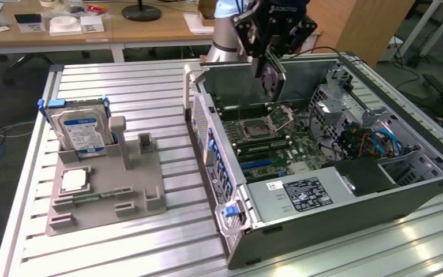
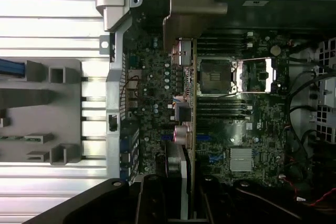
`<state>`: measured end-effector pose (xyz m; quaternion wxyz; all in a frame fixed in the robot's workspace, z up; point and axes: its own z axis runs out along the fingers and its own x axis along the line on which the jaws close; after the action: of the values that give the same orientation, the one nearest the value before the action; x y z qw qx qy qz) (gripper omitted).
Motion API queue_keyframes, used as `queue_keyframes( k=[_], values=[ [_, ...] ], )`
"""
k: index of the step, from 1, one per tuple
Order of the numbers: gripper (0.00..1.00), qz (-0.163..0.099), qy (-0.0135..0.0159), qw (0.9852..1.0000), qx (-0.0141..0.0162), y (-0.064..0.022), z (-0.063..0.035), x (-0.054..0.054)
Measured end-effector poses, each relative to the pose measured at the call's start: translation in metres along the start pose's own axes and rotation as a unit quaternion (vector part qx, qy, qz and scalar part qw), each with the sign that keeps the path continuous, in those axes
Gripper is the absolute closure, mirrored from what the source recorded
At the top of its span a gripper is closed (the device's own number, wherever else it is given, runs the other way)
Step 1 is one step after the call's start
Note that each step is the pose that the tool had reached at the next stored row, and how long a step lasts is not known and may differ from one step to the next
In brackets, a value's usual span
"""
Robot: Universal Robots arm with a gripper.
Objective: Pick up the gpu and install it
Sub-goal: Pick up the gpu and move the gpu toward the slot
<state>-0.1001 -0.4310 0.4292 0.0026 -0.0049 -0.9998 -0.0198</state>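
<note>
A slatted metal table (image 1: 129,81) is spread beneath the whole scene. An open computer case (image 1: 322,231) is laid on its side directly below the gripper (image 1: 272,55), with the motherboard (image 1: 283,144) exposed inside it. A grey holder (image 1: 129,179) is set on the table well apart from the gripper, toward the exterior view's left, and a hard drive (image 1: 83,130) is stood upright in it. The gpu (image 1: 274,83) is clamped between the gripper's fingers and is hung on edge just under them, above the case and clear of the motherboard. In the wrist view the gpu (image 2: 191,129) is seen edge-on as a thin line running away from the gripper (image 2: 184,205), with its pale bracket (image 2: 191,9) at the far end. The processor socket (image 1: 256,127) is seen on the board below the card.
</note>
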Motion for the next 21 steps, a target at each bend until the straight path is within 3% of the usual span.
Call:
queue_keyframes(
  k=[15,21],
  values=[
    [0.72,0.000,0.0000,1.0000,0.0000,0.0007,0.0004,-0.063],
    [0.72,0.000,0.0000,1.0000,0.0001,0.0008,0.0008,-0.081]
  ],
)
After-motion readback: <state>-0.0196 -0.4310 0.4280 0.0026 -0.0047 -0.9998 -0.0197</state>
